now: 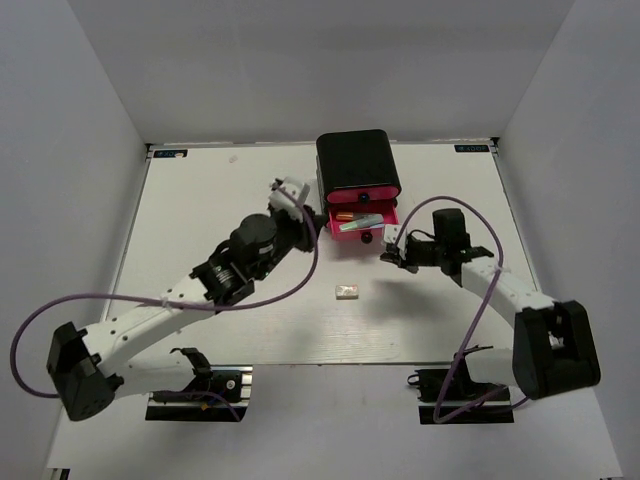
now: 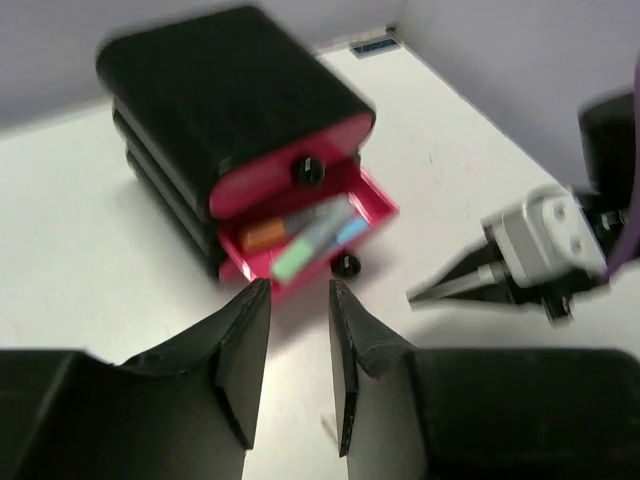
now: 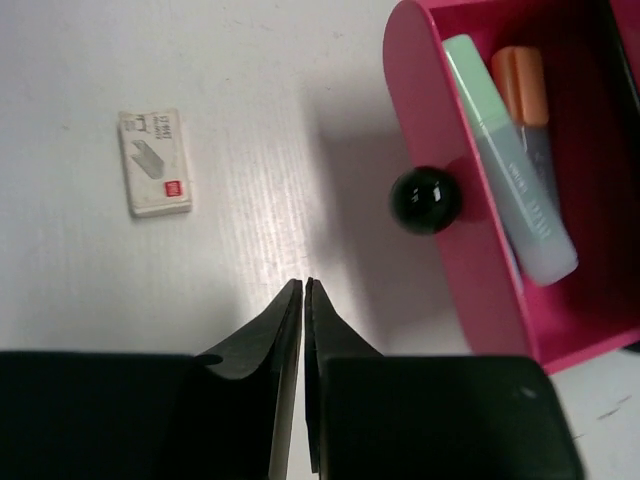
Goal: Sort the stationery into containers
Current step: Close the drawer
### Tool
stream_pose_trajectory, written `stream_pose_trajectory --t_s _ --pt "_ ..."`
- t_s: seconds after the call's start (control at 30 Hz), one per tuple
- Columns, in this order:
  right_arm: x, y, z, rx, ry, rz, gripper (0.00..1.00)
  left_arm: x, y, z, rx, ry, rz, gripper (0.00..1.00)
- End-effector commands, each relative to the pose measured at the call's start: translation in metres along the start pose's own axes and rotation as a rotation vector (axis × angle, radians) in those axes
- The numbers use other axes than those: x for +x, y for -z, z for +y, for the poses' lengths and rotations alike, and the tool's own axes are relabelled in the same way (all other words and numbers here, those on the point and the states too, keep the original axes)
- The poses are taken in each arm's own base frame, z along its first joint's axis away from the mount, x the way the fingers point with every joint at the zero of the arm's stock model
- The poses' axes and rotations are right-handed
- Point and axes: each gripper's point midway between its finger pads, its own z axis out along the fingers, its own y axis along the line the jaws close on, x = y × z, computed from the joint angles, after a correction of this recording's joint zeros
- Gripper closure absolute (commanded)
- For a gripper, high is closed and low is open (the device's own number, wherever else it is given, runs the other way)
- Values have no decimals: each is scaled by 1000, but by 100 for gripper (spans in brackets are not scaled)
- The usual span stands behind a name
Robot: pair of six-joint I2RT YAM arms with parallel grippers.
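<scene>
The right gripper (image 3: 303, 284) has its fingers pressed together on nothing, its tips low over the bare table (image 3: 150, 300). Just beyond them sits the black knob (image 3: 425, 200) of the open pink drawer (image 3: 425, 90). The left gripper (image 2: 300, 292), slightly spread and empty, hangs near the same drawer. A green stick (image 3: 505, 170) and an orange one (image 3: 520, 75) lie inside side by side, with at least one more beneath. The white eraser (image 3: 155, 162) lies flat on the table, apart from the drawer, and looks like the only piece left out. It is a thin, printed rectangle, so fingers coming down unspread or off-centre would likely push it sliding. With both arms crowding the black cabinet (image 1: 355, 160), a careless swing could knock the drawer or the other arm.
</scene>
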Motion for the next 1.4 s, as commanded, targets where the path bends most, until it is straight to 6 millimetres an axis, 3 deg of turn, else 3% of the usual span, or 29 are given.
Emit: stream_pose_trajectory --t_s 0.0,0.1,0.27,0.37,0.4,0.5,0.63,1.0,1.03,1.37 --pt "-5 -6 -11 -86 187 -13 90 37 28 10 -43 161 58 60" --pt "3 -14 -24 -89 207 12 90 47 49 17 -57 211 65 60" --pt "11 -23 -46 -54 227 56 85 60 67 27 -91 243 93 58" --pt "13 -26 -58 -33 236 76 76 75 72 30 -100 268 116 55" --pt "14 -27 -64 -18 242 77 69 75 72 29 -101 281 115 55" --pt "16 -28 -72 3 248 97 58 88 74 28 -102 309 148 54" --pt "15 -31 -85 30 253 102 50 101 74 25 -92 323 183 54" --pt "11 -39 -105 44 268 89 28 113 71 23 -92 361 197 53" --pt "9 -39 -107 50 272 89 16 113 71 21 -84 362 201 53" --pt "7 -45 -128 65 282 97 12 124 69 18 -76 378 225 51"
